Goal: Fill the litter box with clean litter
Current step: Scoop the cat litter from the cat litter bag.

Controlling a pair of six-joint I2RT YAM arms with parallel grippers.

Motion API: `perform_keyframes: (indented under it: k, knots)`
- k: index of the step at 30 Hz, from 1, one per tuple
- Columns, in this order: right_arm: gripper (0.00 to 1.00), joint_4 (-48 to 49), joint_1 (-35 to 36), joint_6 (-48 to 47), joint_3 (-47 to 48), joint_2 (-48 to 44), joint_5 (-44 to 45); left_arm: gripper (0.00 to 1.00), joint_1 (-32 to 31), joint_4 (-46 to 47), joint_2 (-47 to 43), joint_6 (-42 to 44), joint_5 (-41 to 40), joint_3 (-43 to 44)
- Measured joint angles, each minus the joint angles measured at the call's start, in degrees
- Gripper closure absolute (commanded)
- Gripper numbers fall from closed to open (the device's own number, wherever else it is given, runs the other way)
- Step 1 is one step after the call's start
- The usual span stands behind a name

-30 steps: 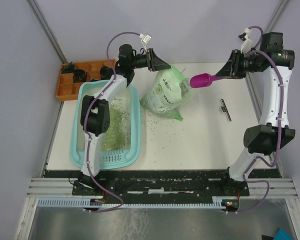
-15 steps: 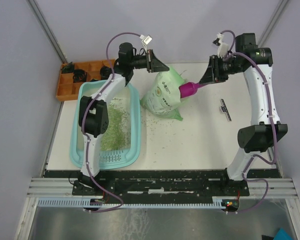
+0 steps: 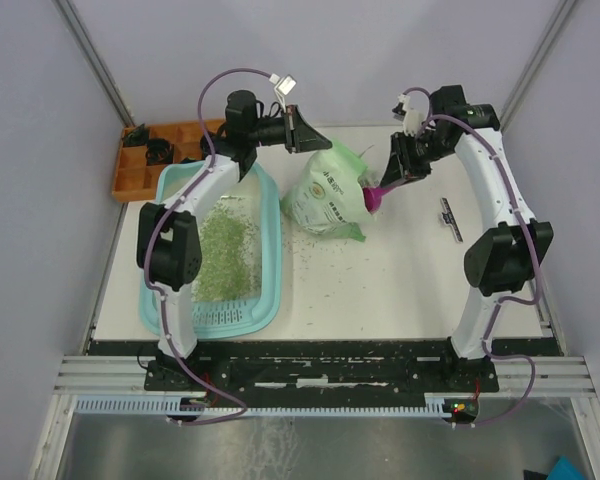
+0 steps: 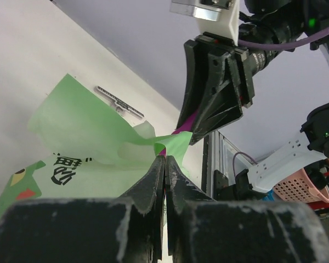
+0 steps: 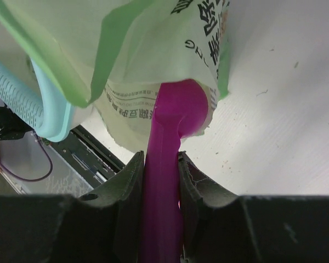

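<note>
Magenta scoop (image 3: 372, 197) bowl sits tucked into the open mouth of the green and white printed bag (image 3: 325, 200), which stands near the middle of the desk (image 3: 400, 280). The right pincer (image 3: 390, 178) is clamped on the scoop's handle, its 2 fingers (image 5: 129, 181) pressed against either side of it. The left pincer (image 3: 328, 144) is squeezed tight on the bag's top flap, a fold of green film caught at its tips (image 4: 164, 161).

The litter box (image 3: 276, 235) lies on the desk's left part, just beside the bag, with its slotted ledge at the near end. The litter (image 3: 220, 255) forms a loose pale green patch on the box floor, and stray granules dot the desk between box and bag. An orange tray (image 3: 130, 180) sits beyond the box's far left corner.
</note>
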Motion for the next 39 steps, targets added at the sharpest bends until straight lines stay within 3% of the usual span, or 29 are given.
perform_keyframes:
  k: [15, 26, 39]
  knots:
    - [0.98, 8.66, 8.46, 2.97, 1.09, 2.62, 3.17, 0.97, 0.02, 1.81, -4.83, 0.33, -2.99, -6.34]
    - [0.98, 21.70, 13.97, -1.42, -12.98, -0.55, 9.84, 0.97, -0.02, 2.89, -5.20, 0.31, -3.17, -7.72]
    - [0.98, 28.26, 16.20, -1.42, -16.90, -0.94, 10.78, 0.97, 0.26, 3.82, -5.55, 0.31, -3.41, -8.63]
